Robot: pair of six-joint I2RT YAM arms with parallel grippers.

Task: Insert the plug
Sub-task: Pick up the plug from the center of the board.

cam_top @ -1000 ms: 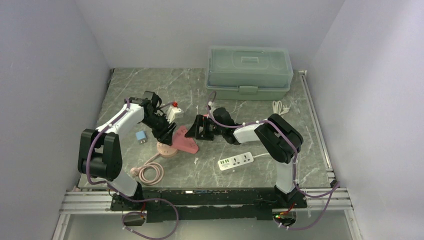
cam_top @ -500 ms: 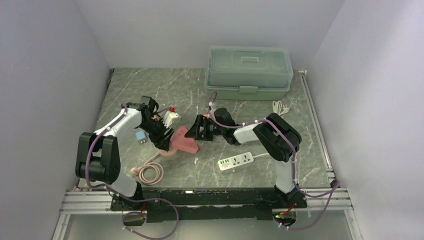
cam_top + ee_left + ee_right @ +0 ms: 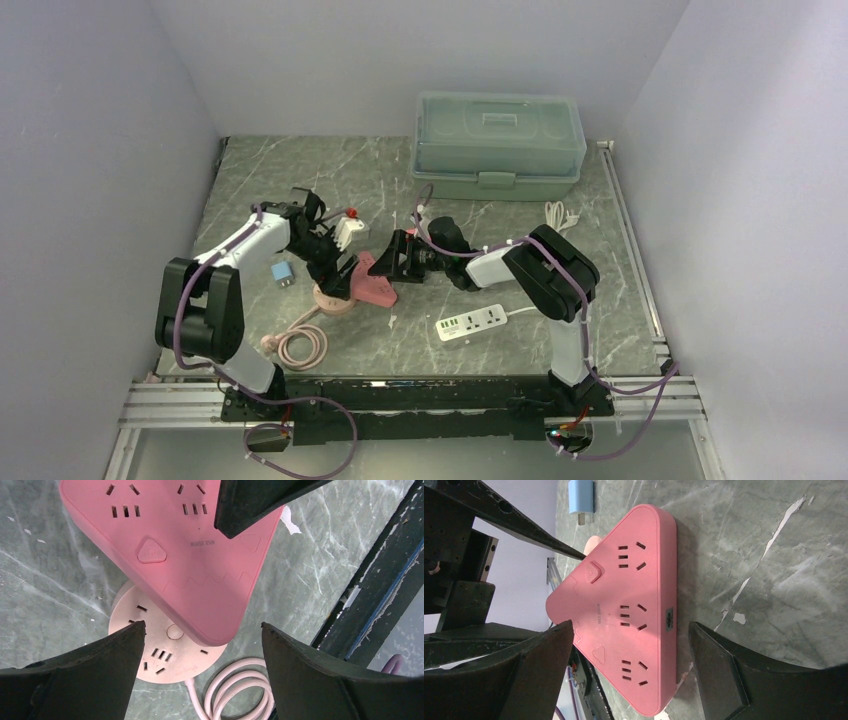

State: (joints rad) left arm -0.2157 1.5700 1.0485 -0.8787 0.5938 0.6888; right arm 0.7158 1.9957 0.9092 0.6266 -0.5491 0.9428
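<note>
— Pink fills both of your wrist views. How are your arms set?

— Both reach in toward the middle of the marble table [image 3: 330, 170]. My left gripper [image 3: 201, 627] points down over one corner of the pink triangular power strip [image 3: 190, 555]. Its jaws are spread wide, with nothing clamped between them. My right gripper [image 3: 631, 626] comes in low from the opposite side with the forearm nearly level. Its jaws are just as wide, framing the strip's socket face without pinching it.

— And the plug?

— The blue plug [image 3: 283, 275] lies on the table beside my left forearm, apart from both grippers. In the right wrist view it sits past the strip's far corner, cut off by the top edge, with its prongs just showing.

— What can't you make out?

— The strip's corner lies over a round pink socket [image 3: 150, 645] and hides part of it. The coiled pink cord [image 3: 235, 695] is cut off at the bottom of the left wrist view. One of my right fingers [image 3: 260, 500] covers a corner of the strip there, and I cannot tell whether it touches. From above, my left fingers merge into one dark shape.
</note>
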